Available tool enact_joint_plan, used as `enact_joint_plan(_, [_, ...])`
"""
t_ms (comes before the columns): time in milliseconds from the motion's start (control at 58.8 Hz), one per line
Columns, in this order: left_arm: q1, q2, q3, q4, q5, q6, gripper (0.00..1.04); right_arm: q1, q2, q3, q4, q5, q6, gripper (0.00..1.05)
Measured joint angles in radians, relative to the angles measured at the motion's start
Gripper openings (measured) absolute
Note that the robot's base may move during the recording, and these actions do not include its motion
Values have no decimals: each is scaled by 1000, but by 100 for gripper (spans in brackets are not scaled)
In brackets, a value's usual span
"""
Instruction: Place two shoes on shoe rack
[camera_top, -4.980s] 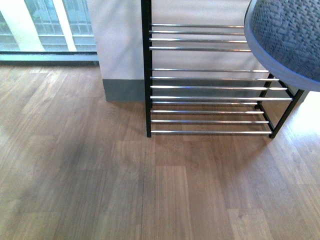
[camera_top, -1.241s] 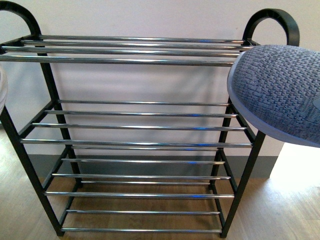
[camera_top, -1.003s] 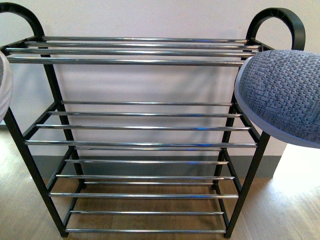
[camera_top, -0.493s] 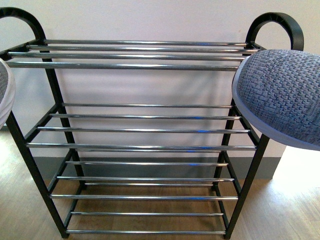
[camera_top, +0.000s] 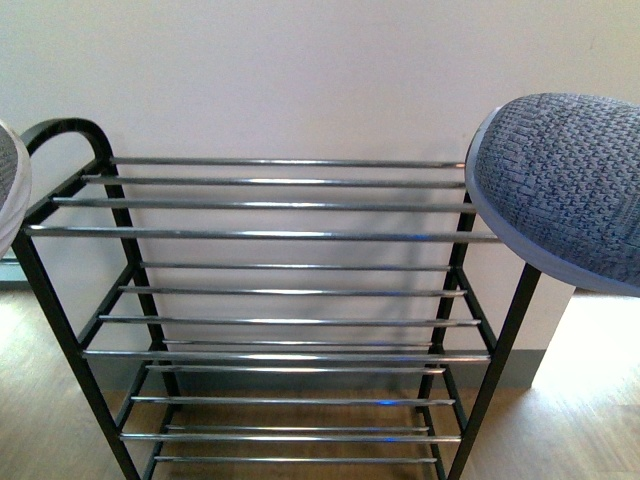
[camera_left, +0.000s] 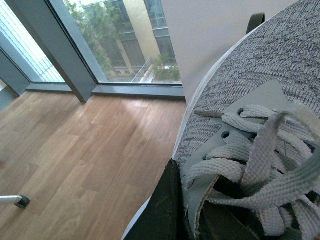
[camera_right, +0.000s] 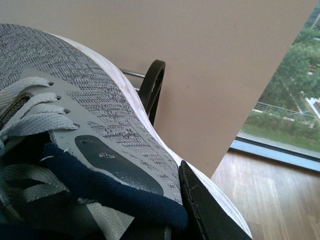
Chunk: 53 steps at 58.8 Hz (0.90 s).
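Note:
The shoe rack (camera_top: 280, 235) stands against the white wall, black frame with chrome bar tiers, all tiers bare. The right shoe (camera_top: 565, 185), grey knit with a white sole, hangs toe-forward at the right, level with the top tier. My right gripper is shut on it; one black finger (camera_right: 205, 210) presses its side by the navy lining. The left shoe (camera_top: 10, 190) shows only as a sliver at the left edge. In the left wrist view my left gripper is shut on this shoe (camera_left: 260, 85); a black finger (camera_left: 160, 215) lies beside its laces.
Wooden floor (camera_top: 590, 420) lies under and around the rack. A grey skirting runs along the wall behind it. A floor-to-ceiling window (camera_left: 120, 45) is off to the left, another window (camera_right: 295, 100) off to the right. The rack's arch end (camera_right: 152, 87) shows beside the right shoe.
The front view has tilted up and drawn back a little: the rack sits lower in the frame with more wall above it. Both shoes stay at the frame's edges, level with the top tier.

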Motion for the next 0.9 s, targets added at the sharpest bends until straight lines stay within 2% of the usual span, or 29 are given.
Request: enact_joint_plan(901, [0,0,0,0,-1,1,2,-2,2,0,0,3,0,1])
